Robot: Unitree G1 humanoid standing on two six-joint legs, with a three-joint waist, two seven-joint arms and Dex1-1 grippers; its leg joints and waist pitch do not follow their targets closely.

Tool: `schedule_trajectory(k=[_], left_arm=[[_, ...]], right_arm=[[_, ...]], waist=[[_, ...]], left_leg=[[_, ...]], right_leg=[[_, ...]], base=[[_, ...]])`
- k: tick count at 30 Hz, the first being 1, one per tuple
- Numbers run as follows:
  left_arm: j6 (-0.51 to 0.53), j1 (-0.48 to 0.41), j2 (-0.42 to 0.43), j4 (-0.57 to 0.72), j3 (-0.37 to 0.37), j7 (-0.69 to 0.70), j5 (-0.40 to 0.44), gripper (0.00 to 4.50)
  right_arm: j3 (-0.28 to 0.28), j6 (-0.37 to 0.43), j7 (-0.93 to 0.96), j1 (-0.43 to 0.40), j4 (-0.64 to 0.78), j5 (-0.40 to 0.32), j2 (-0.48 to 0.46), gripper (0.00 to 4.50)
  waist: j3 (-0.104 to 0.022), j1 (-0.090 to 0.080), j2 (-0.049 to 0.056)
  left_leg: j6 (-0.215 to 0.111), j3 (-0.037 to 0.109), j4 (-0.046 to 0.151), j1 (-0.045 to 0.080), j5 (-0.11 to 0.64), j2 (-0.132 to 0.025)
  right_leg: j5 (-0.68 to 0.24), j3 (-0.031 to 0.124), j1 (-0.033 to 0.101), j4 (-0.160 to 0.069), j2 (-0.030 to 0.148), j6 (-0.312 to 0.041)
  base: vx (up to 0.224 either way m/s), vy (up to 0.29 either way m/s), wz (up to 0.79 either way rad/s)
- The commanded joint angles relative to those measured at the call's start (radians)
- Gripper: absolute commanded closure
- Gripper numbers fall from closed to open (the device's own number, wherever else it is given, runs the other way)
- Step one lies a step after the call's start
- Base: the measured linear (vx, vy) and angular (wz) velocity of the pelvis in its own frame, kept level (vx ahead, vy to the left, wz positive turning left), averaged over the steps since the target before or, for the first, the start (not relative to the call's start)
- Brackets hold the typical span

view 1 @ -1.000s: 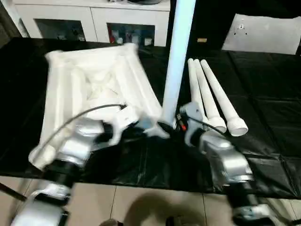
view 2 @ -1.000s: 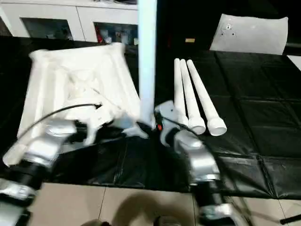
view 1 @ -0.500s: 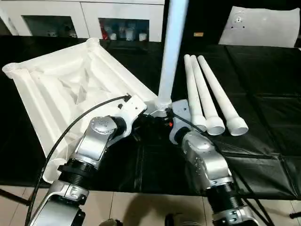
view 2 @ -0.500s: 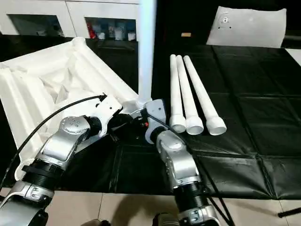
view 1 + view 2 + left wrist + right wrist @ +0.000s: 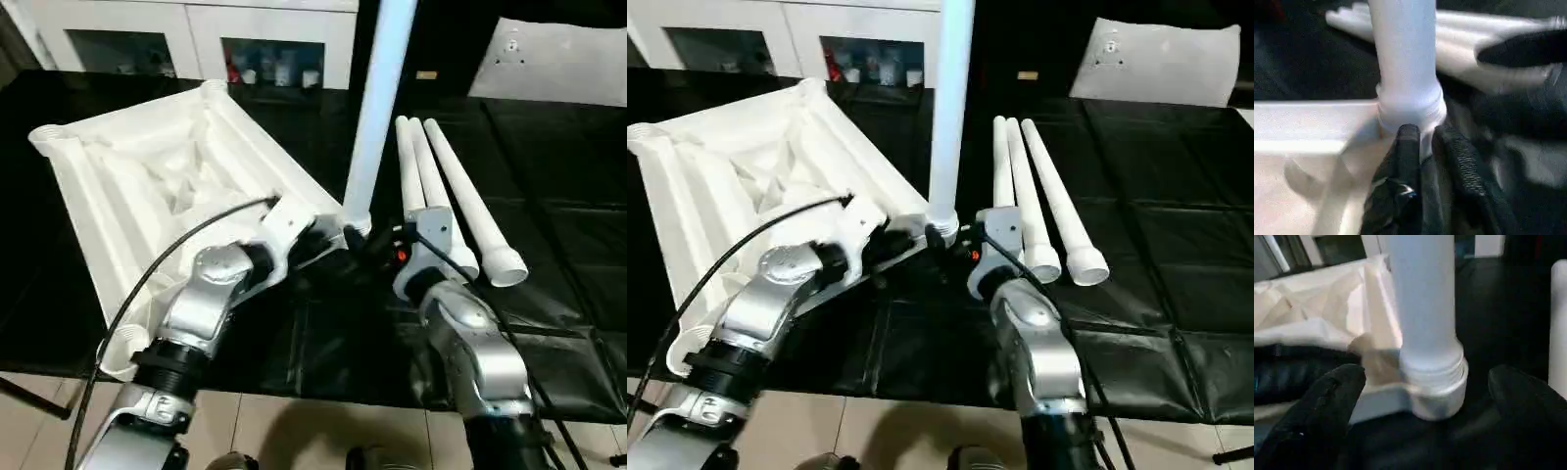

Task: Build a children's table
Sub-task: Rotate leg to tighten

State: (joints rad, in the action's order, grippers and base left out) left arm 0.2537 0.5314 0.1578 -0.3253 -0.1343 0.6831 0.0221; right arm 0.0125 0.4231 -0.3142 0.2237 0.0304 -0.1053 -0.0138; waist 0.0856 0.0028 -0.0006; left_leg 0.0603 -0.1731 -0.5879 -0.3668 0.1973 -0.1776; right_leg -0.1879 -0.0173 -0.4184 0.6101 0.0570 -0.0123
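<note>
Since a second ago, the right end effector [image 5: 1420,431] has spread wide off the upright leg [image 5: 950,108], now standing in the tabletop's [image 5: 147,176] corner socket. Left end effector [image 5: 1422,147], narrow, pinches that corner. Three legs [image 5: 1034,196] lie at 2 o'clock, unfitted.

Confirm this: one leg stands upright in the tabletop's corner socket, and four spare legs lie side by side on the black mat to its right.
Wrong count. Three spare legs lie side by side on the black mat, not four; the left eye view shows it. The rest holds: one leg stands upright in the tabletop's corner socket.
</note>
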Motion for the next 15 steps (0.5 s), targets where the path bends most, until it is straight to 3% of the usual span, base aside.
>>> schedule_trajectory(k=[1,4,8,11,13,14,15], left_arm=[[0.013,0.017,0.014,0.023,0.038,-0.007,-0.029,3.55],[0.035,0.025,0.038,0.032,0.076,-0.012,-0.049,3.55],[0.068,0.042,0.180,0.018,0.126,-0.086,0.025,3.55],[0.119,0.037,0.281,0.029,0.182,-0.131,0.066,3.92],[0.132,0.033,0.305,0.033,0.194,-0.137,0.075,3.96],[0.148,0.017,0.366,0.042,0.203,-0.143,0.110,4.23],[0.154,0.005,0.404,0.044,0.205,-0.150,0.133,4.34]], right_arm=[[0.017,0.047,-0.005,-0.020,0.039,0.012,0.023,0.00],[0.038,0.076,-0.016,-0.034,0.065,0.001,0.038,0.00],[0.124,0.135,-0.076,-0.034,0.096,-0.006,0.058,0.00],[0.161,0.166,-0.083,-0.023,0.075,0.002,0.050,0.00],[0.170,0.171,-0.082,-0.019,0.067,0.006,0.049,0.00],[0.185,0.180,-0.076,-0.009,0.046,0.012,0.044,0.00],[0.189,0.192,-0.070,-0.002,0.030,0.012,0.037,0.00]], waist=[[-0.076,0.004,-0.002],[-0.075,0.004,-0.001],[-0.079,-0.003,0.007],[-0.080,-0.004,0.013],[-0.081,-0.002,0.018],[-0.083,0.002,0.014],[-0.083,0.004,0.017]], left_leg=[[-0.054,0.008,0.060,0.001,0.109,-0.034],[-0.044,0.007,0.059,0.003,0.110,-0.035],[-0.029,0.013,0.059,0.001,0.117,-0.033],[-0.009,0.012,0.058,0.007,0.122,-0.033],[-0.001,0.011,0.057,0.013,0.111,-0.036],[0.001,0.012,0.058,0.012,0.101,-0.037],[0.000,0.012,0.058,0.012,0.095,-0.036]], right_leg=[[-0.069,0.038,0.073,-0.066,0.061,-0.245],[-0.098,0.039,0.068,-0.068,0.059,-0.227],[-0.097,0.036,0.068,-0.064,0.057,-0.208],[-0.100,0.037,0.064,-0.062,0.054,-0.216],[-0.061,0.037,0.059,-0.058,0.054,-0.229],[-0.035,0.036,0.062,-0.053,0.054,-0.236],[-0.026,0.036,0.060,-0.051,0.054,-0.236]], base=[[0.000,0.000,0.00],[0.000,0.000,0.00],[0.000,0.000,0.00],[0.000,0.000,0.00],[0.000,0.000,0.00],[0.000,0.000,0.00],[0.000,0.000,0.00]])
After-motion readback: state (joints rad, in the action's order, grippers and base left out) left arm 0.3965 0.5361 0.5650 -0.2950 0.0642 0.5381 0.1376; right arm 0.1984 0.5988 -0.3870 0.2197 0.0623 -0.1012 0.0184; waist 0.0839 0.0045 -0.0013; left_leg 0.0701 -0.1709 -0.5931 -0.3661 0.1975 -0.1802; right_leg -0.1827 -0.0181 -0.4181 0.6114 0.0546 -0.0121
